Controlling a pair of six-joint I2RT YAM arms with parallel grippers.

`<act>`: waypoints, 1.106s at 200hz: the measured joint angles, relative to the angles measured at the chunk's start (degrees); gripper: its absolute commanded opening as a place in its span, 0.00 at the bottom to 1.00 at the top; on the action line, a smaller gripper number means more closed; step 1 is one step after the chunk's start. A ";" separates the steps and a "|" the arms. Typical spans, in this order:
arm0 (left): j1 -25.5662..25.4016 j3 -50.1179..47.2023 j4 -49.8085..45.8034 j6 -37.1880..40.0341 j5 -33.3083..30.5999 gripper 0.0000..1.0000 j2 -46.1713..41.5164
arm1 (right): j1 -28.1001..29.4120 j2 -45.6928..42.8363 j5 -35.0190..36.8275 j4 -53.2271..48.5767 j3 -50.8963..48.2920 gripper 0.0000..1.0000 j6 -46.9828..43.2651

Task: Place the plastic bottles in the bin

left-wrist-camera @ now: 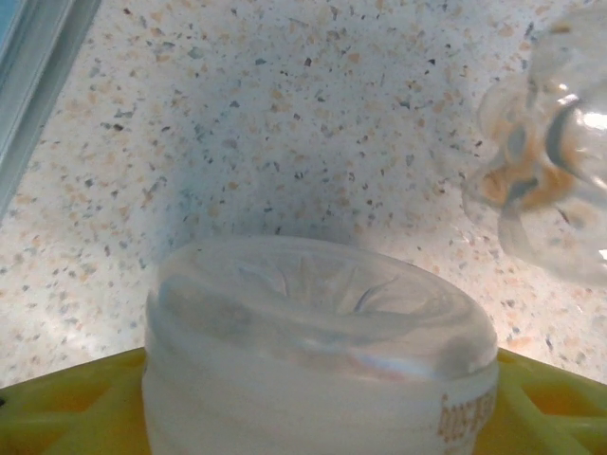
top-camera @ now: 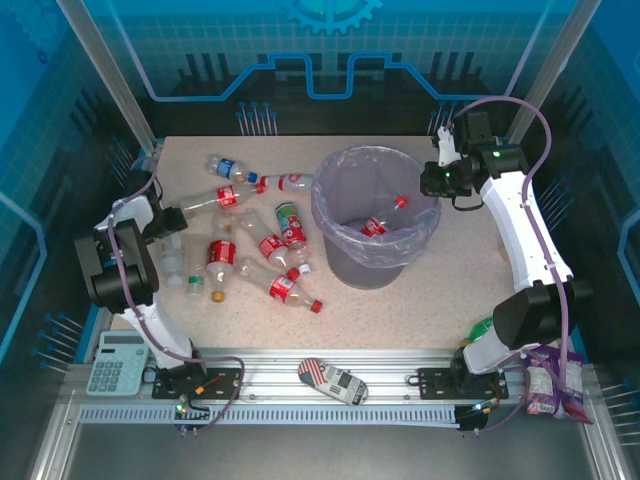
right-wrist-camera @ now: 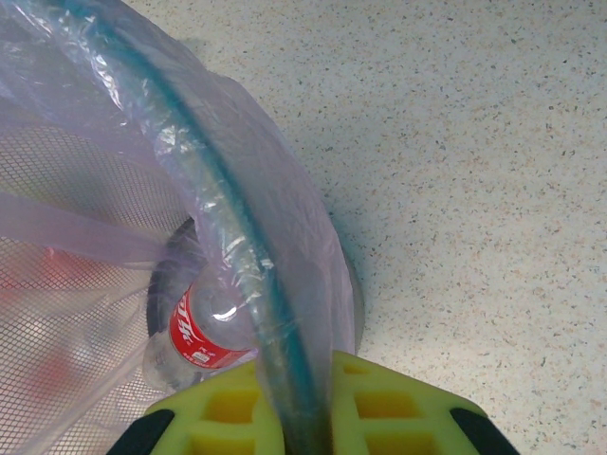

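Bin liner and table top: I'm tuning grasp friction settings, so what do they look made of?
Bin liner: thin plastic film, lavender, translucent and glossy. It wrinkles, and the red label of a bottle shows through it. Table top: a hard, smooth, matte surface with fine speckles, probably laminate or stone composite. The look leaves that open.

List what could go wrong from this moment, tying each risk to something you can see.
1. The clear bottle sits between the fingers of the left gripper; smooth and crushable, it may squirt out when squeezed.
2. A second bottle lies close beside it and could be knocked on the lift.
3. The right gripper is shut on the rim of the bin and its bag; any pull might tip the bin or tear the bag.
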 measured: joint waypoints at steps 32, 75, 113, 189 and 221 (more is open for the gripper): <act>0.00 -0.09 -1.14 -0.46 -0.31 0.67 -5.49 | 0.02 -0.04 0.02 0.00 0.00 0.08 0.00; -0.28 -0.09 -2.73 -1.75 -1.14 0.66 -15.23 | 0.02 -0.61 0.04 0.46 -0.87 0.08 0.22; -2.49 -1.01 1.68 -8.96 10.86 0.58 -26.60 | 0.09 -1.14 0.20 1.33 -1.68 0.08 0.63; -31.10 7.93 13.40 -20.24 18.38 0.52 -30.69 | 0.42 -1.57 0.61 1.79 -2.05 0.08 1.22; -41.72 12.98 22.21 -21.97 16.24 0.53 -29.16 | 0.61 -1.62 0.72 1.79 -2.05 0.08 1.49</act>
